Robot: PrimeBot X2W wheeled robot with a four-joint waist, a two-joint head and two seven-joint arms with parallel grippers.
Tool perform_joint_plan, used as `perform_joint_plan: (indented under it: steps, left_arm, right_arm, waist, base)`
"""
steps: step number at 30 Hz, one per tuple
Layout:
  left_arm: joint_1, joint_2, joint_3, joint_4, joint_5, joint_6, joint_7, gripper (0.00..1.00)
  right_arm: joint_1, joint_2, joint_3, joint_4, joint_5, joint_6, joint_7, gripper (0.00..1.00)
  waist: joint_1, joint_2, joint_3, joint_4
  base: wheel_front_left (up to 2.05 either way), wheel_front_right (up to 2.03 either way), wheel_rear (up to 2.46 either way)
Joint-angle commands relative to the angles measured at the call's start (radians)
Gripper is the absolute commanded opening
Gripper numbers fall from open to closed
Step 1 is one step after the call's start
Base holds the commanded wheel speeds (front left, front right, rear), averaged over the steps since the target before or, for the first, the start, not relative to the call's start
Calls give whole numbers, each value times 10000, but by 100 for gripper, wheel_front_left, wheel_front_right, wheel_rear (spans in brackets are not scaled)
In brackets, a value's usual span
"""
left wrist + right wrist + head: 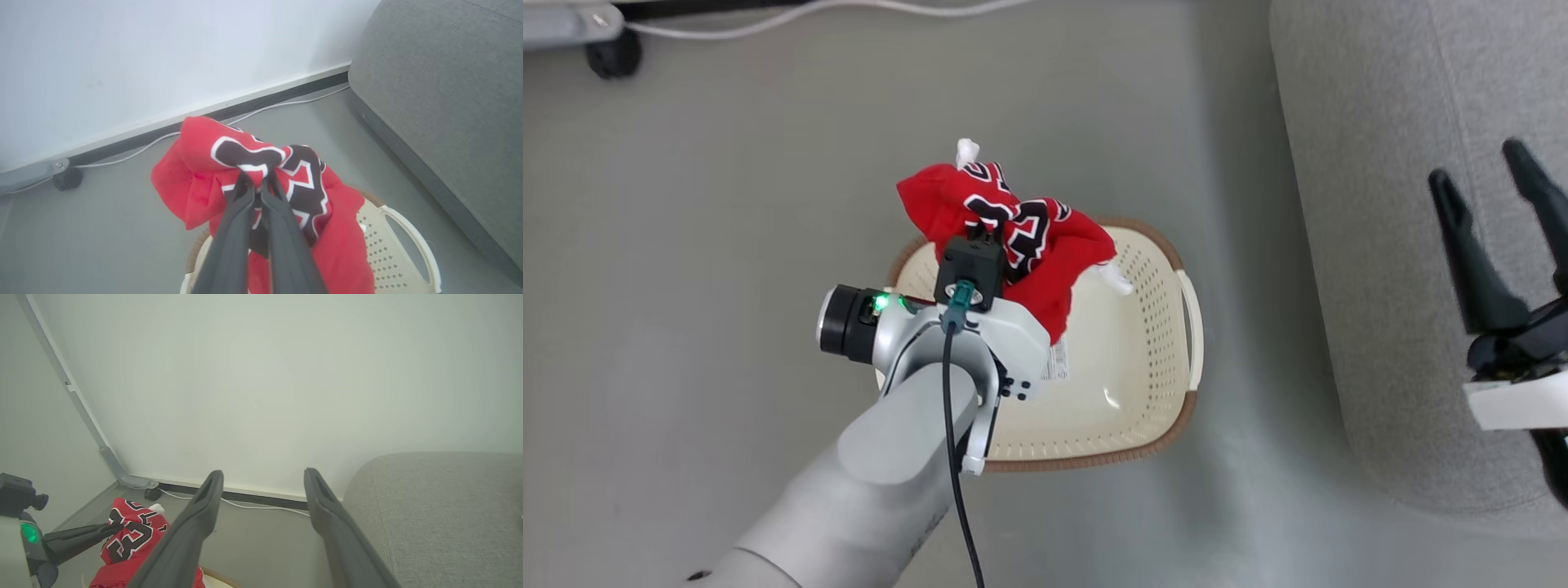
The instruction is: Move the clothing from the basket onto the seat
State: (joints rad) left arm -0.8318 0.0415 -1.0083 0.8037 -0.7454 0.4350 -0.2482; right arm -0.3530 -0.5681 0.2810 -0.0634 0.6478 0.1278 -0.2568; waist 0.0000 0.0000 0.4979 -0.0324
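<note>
Two states for you: left gripper [256, 183] jaws clamped on the clothing [947, 200] above the basket [1152, 327]; right gripper [1476, 163] jaws apart, near the seat [1380, 122].

Bright, even, diffuse light in all 3 views, no hard shadows. Head view: faint soft-edged shade on the floor [727, 245] along the sofa [1380, 163]; small glare spot on the basket [1127, 367] bottom; green LED [882, 304] glows on the left wrist; right gripper [1475, 162] smeared w/ motion blur near the frame edge. Left wrist view: wall [163, 49] washed out, bluish; left fingers [229, 245] soft, too near the lens, and clothing [192, 171] a bit soft too. Right wrist view: wall has a greenish cast, dimmer at left — right fingers [192, 531] out of focus.
</note>
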Motion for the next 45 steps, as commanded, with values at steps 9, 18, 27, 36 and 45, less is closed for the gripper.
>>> perform_joint_plan:
  steps: [9, 18, 27, 36, 45]
  left_arm:
    - [1115, 87, 1537, -2443, 1870, 210, -134, 0]
    - [1468, 214, 1889, -3875, 2737, 40, -135, 0]
    - [1094, 481, 1811, -5348, 3062, 17, 41, 0]
    - [1039, 583, 1644, -5868, 3122, 91, 324, 0]
    - [910, 515, 1507, -5903, 3101, 6, 292, 0]
  right_arm:
    - [874, 354, 555, 665, -406, 29, -49, 100]
    - [1161, 853, 900, 1301, -624, 29, -49, 100]
    - [1412, 1280, 1246, 1828, -774, 29, -49, 100]
    - [609, 1108, 1786, 920, -776, 29, -49, 100]
    - [-820, 406, 3129, 198, -727, 29, -49, 100]
  waist:
    - [0, 0, -1985, 524]
    - [0, 0, -2777, 666]
    - [0, 0, -3275, 753]
    - [0, 0, -3237, 783]
    - [0, 0, -3138, 971]
  base:
    - [0, 0, 0]
    - [0, 0, 0]
    - [0, 0, 0]
    - [0, 0, 0]
    - [0, 0, 0]
